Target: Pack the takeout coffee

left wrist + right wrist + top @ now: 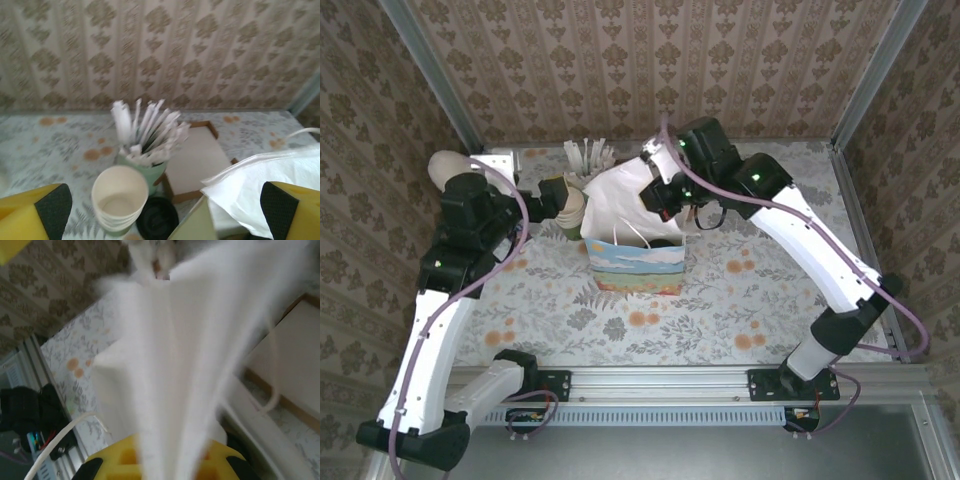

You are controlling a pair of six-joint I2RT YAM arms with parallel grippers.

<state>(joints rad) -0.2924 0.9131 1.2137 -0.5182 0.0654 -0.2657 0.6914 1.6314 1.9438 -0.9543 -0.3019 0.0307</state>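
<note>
- Left wrist view: our left gripper (166,206) stands spread wide with nothing between its yellow fingers (25,215), hanging over a cluster of things at the back of the table (750,300)
- Low in that gap sits a loose black lid, which is just beside a stack of cream cups (120,197) and in front of a green holder of white sticks (146,167)
- Our right gripper (162,467) is pressed together on a white napkin, holding it over the mouth of the paper bag (638,262). The bag stands just to the right of the cluster
- Behind the holder lies a flat tray with a brown rim (196,157), and the napkin's white edge comes close to the left gripper's right finger
- What we think could go wrong as we put the napkin into the bag with the coffee: a wide descent could land a finger on the cup stack or the holder. That would topple the cups or scatter the sticks
- Pushing the napkin down on the coffee's lid might pop the lid and spill the coffee
- At the napkin, one pinch on thin paper may slip or tear. The napkin would then sag and catch on the rim, or the bag would tip over
</note>
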